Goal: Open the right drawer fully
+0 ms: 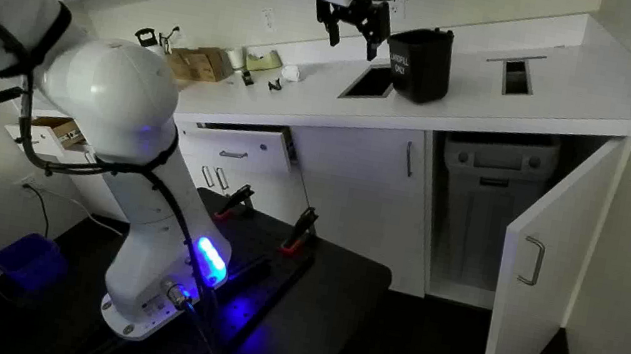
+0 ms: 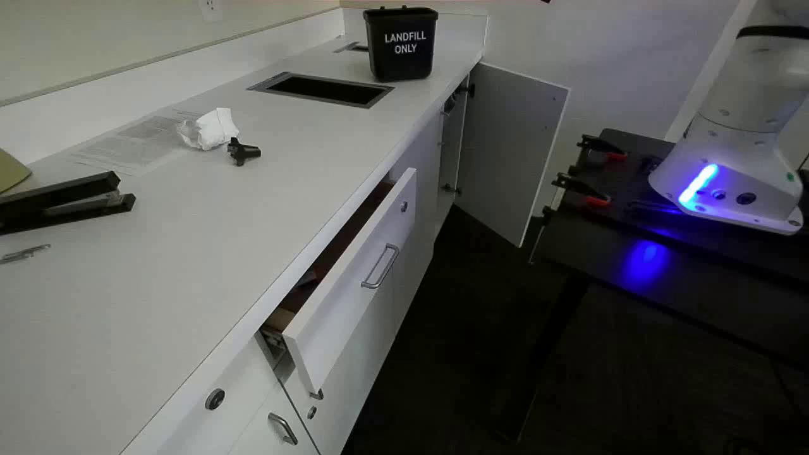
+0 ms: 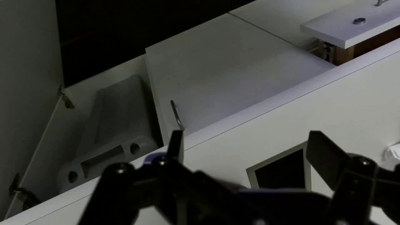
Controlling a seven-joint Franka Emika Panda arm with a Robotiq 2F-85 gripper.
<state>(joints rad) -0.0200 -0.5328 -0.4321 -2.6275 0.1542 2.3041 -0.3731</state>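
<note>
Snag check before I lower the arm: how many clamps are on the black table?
2, both along the far edge of the table in an exterior view: the left clamp and the right clamp. The arm hides part of the table, so more may be hidden.

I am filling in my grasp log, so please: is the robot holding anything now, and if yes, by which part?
The gripper holds nothing: its jaws stand apart, with nothing between them.

There are two pulled-out drawers [image 2: 351,291], three bins [image 1: 421,67], two red-tipped clamps [image 2: 581,188], two countertop openings [image 2: 328,89] and one stapler [image 2: 66,193].
</note>
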